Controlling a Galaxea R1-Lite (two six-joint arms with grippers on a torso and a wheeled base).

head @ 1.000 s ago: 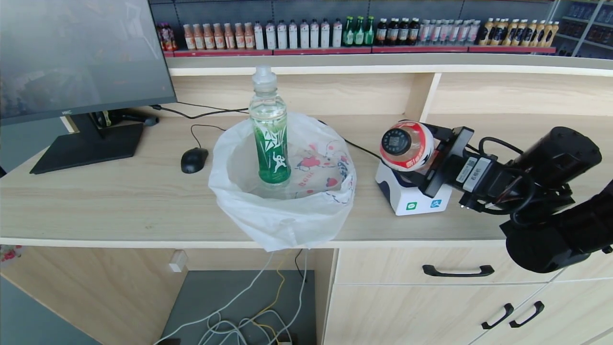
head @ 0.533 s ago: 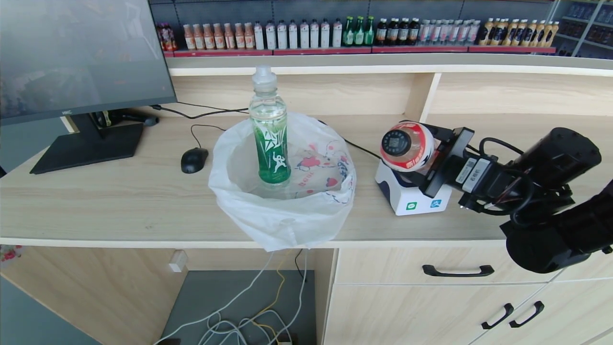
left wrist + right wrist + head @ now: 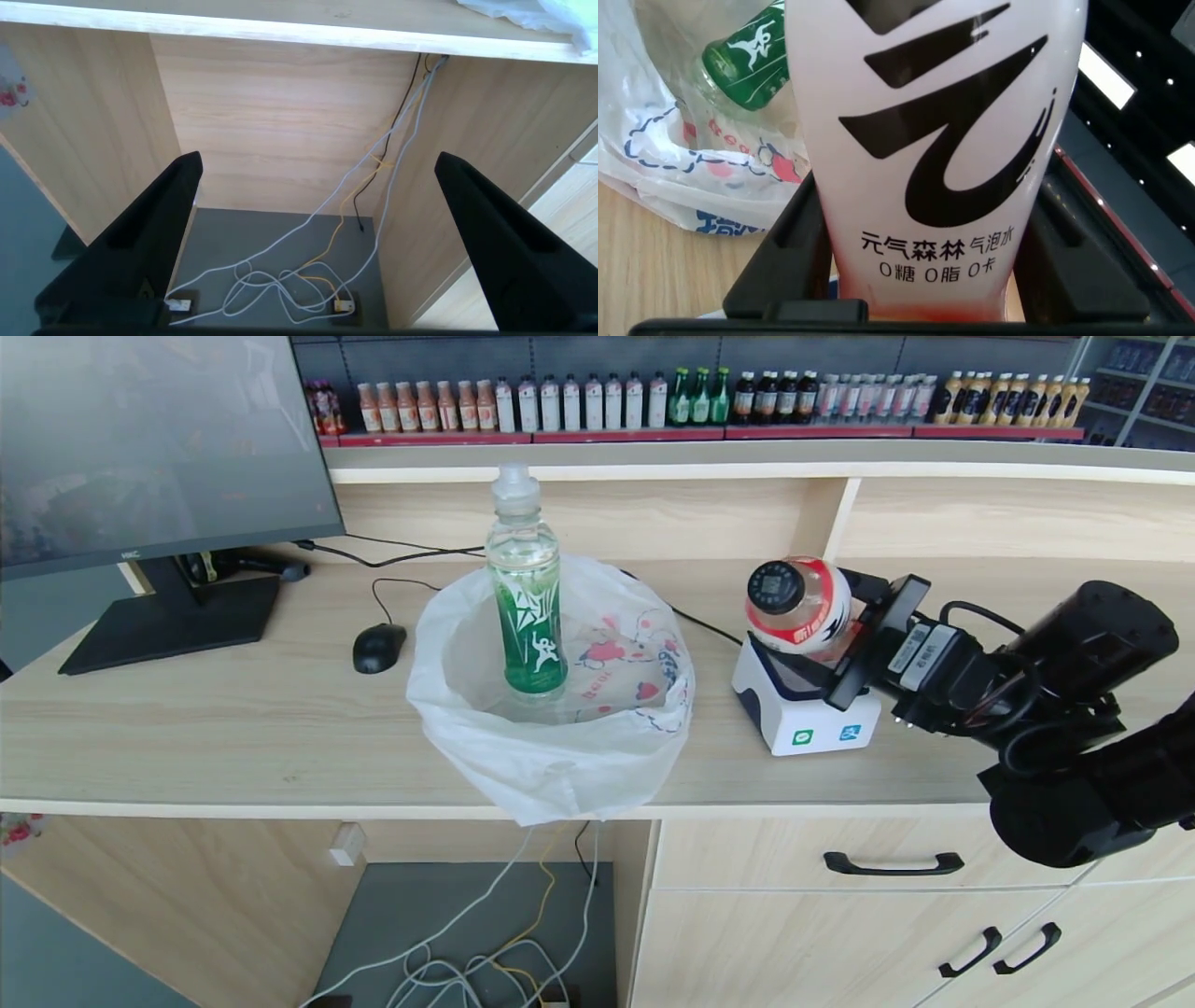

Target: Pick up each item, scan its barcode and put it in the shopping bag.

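Note:
My right gripper [image 3: 840,630] is shut on a white and red bottle [image 3: 798,607] with a dark cap, held on its side just above the white scanner box [image 3: 805,714]. Up close in the right wrist view, the bottle [image 3: 938,159] sits between the black fingers [image 3: 775,257]. The white shopping bag [image 3: 551,709] stands open at the counter's middle with a green-labelled bottle [image 3: 525,588] upright inside; that green bottle [image 3: 747,56] and the bag [image 3: 682,149] lie beyond the held bottle. My left gripper [image 3: 318,243] hangs open below the counter, over cables on the floor.
A monitor [image 3: 159,439] on its stand and a black mouse [image 3: 378,647] occupy the counter's left. Cables [image 3: 401,553] run along the back. A raised wooden shelf [image 3: 747,476] borders the far side. Drawers with black handles [image 3: 892,865] sit under the counter's right.
My right gripper has tilted the white and red bottle a little, still over the scanner's top. The bag, green bottle and left arm stay still.

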